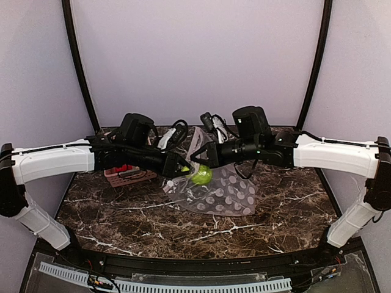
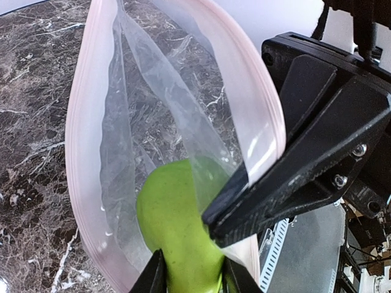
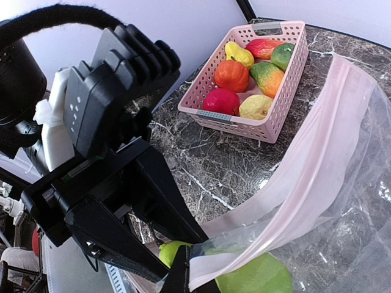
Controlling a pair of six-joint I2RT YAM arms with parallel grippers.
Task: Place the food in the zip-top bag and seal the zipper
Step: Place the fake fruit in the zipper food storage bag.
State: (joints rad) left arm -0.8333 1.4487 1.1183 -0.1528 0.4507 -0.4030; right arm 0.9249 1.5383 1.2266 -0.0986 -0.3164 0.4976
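Green fruit (image 2: 177, 213), glossy, sits right at the mouth of the zip-top bag (image 1: 229, 194), clamped between the fingers of the left gripper (image 2: 192, 278). Its far end pokes in between the two lips of the pale pink zipper (image 2: 82, 152), with clear film draped over part of it. The bag mouth gapes wide and is held up off the surface. The dotted body trails down and lies crumpled on the dark marbled table (image 1: 122, 226), near its middle. Right gripper (image 2: 214, 224) is clenched tight on one lip of the zipper strip, just beside the fruit, and the two grippers nearly meet there. Slider tab not made out. The rest of the food (image 3: 232, 74), red, orange, yellow, pale yellow and green pieces, lies piled in a pink slotted basket (image 3: 238, 125). The basket stands on the table left of the bag and apart from it. In the top view the left arm covers most of the basket.
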